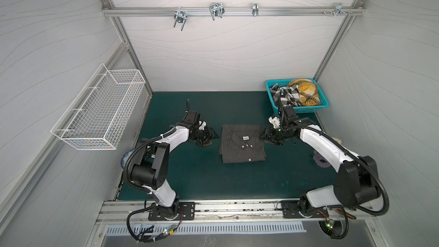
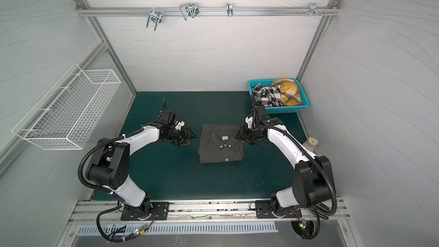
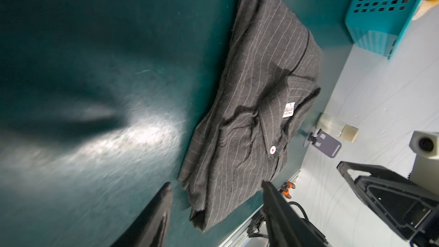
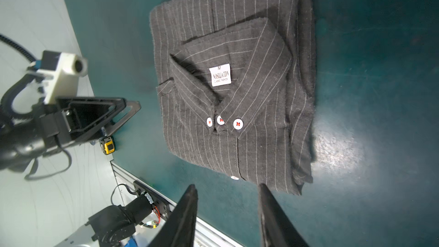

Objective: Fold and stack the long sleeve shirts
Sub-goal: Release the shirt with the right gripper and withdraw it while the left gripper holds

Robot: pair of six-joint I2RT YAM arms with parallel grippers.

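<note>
Mat [image 1: 190,174]: dark green, beneath both grippers. Wire basket [image 1: 102,112]: white, on the side wall, well outward of the left gripper [image 1: 213,138]. Teal basket [image 1: 308,110]: at the mat's far corner, just behind the right gripper [image 1: 263,137]. Rail [image 1: 237,10] with hooks [image 1: 216,10]: high on the back wall, far beyond both grippers. Jar [image 2: 311,144] (pale, capped): off the mat, outward of the right gripper. Tape measure [image 4: 108,145]: yellow, at the mat's edge on the left gripper's side.
</note>
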